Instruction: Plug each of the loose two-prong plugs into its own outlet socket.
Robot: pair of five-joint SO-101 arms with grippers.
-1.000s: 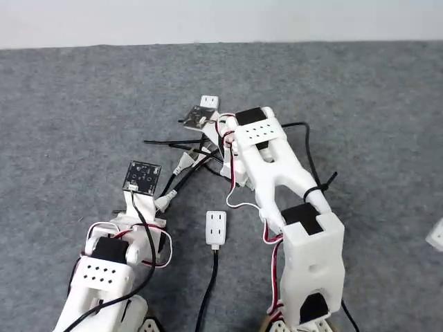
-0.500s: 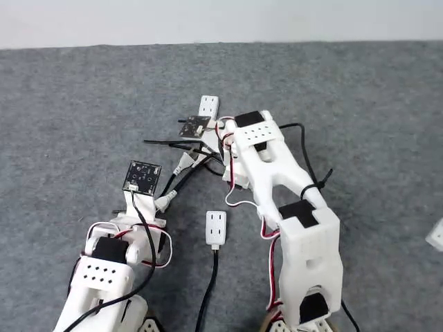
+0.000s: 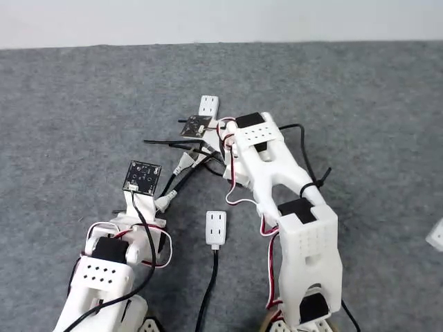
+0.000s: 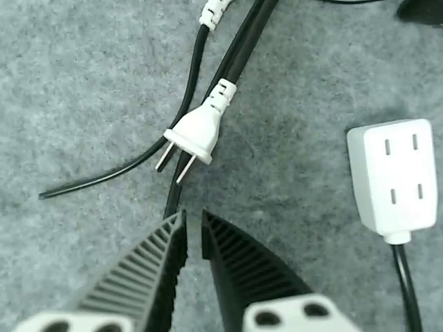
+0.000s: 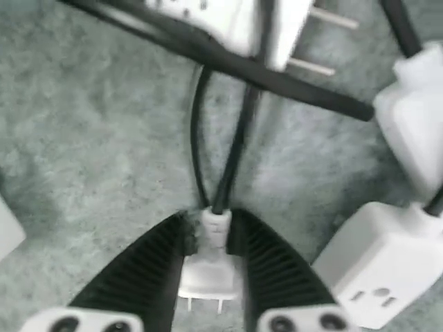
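Note:
My right gripper (image 5: pixel 208 220) is shut on a white two-prong plug (image 5: pixel 206 273), its fingers (image 5: pixel 156 266) clamping the body while two black cords run away from it. A second white plug (image 5: pixel 277 28) lies beyond, its prongs bare. White outlet blocks (image 5: pixel 374 270) sit close beside it. My left gripper (image 4: pixel 192 228) is shut with nothing in it, just short of a loose white plug (image 4: pixel 197 133) whose prongs point toward it. A white two-socket outlet (image 4: pixel 392 181) lies to one side. In the high view that outlet (image 3: pixel 216 227) lies between the arms and another outlet (image 3: pixel 208 106) sits farther back.
Black cords (image 3: pixel 173 145) cross and tangle on the grey carpet between the arms. The right arm (image 3: pixel 257 135) stretches over the tangle. The left arm (image 3: pixel 111 259) stays at the near left. A small white object (image 3: pixel 436 235) sits at the right edge.
The right arm's wrist has lowered slightly, showing more of the far outlet. The left arm has not moved.

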